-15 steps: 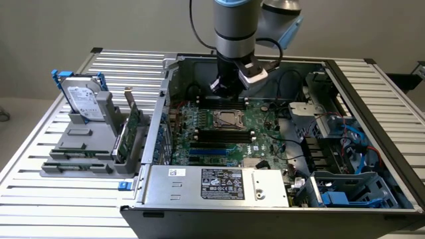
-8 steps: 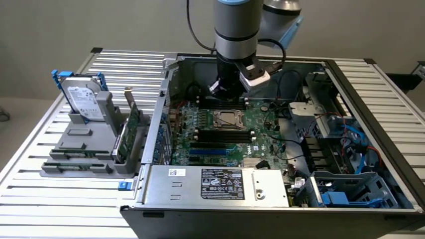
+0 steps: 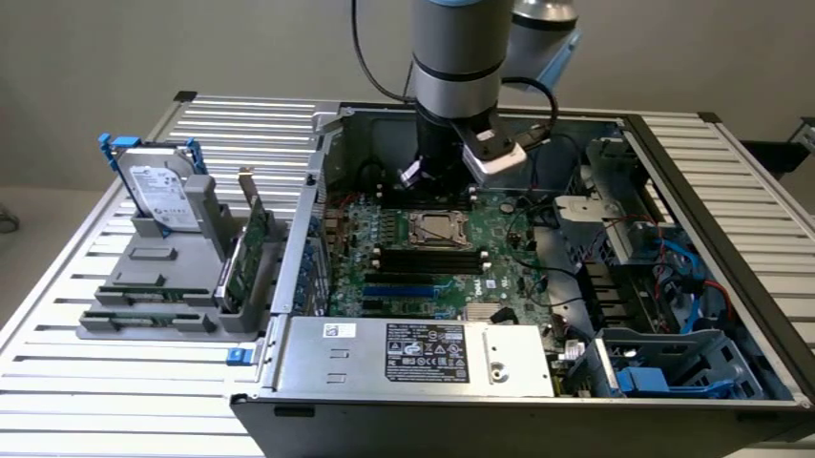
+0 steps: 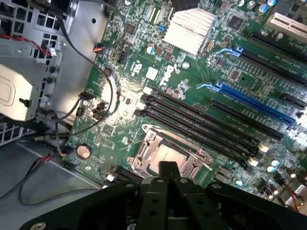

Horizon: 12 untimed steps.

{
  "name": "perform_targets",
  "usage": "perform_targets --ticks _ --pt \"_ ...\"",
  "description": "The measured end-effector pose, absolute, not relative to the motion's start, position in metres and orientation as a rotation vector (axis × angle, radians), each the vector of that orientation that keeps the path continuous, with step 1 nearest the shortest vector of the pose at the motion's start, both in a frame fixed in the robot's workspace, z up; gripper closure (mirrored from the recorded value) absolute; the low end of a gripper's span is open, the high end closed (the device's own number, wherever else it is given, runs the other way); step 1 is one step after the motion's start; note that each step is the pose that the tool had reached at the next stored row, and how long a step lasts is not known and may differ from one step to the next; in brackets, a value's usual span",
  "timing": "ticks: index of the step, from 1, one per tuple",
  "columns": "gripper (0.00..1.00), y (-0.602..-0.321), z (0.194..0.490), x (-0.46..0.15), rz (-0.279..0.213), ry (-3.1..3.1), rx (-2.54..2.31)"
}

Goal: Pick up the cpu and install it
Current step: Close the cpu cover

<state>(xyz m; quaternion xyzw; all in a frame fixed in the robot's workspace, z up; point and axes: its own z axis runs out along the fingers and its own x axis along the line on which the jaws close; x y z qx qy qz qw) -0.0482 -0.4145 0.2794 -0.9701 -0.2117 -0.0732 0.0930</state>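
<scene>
I have the arm point(image 3: 459, 67) reaching down into the open case point(image 3: 713, 239), its gripper point(image 4: 168, 168) hanging just above the socket point(image 3: 437, 230) in the middle of the board point(image 4: 192, 86). The fingers are pressed together with nothing between them. In the wrist view the cpu point(image 4: 165, 155) lies flat inside the socket's metal frame, its silvery top showing right beyond the fingertips. Black memory slots point(image 4: 201, 122) run beside the socket, with blue slots point(image 4: 254, 103) and a finned heatsink point(image 4: 189, 29) further on. On the exterior view's left, a hard drive point(image 3: 159, 186) stands upright in a grey holder point(image 3: 159, 286) on the slatted table point(image 3: 114, 382), well apart from the case.
</scene>
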Motion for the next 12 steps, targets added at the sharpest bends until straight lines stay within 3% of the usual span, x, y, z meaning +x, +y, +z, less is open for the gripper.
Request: perform_targets --ticks 12 --pt "0.89 -0.435 0.281 -0.066 -0.211 -0.622 -2.879"
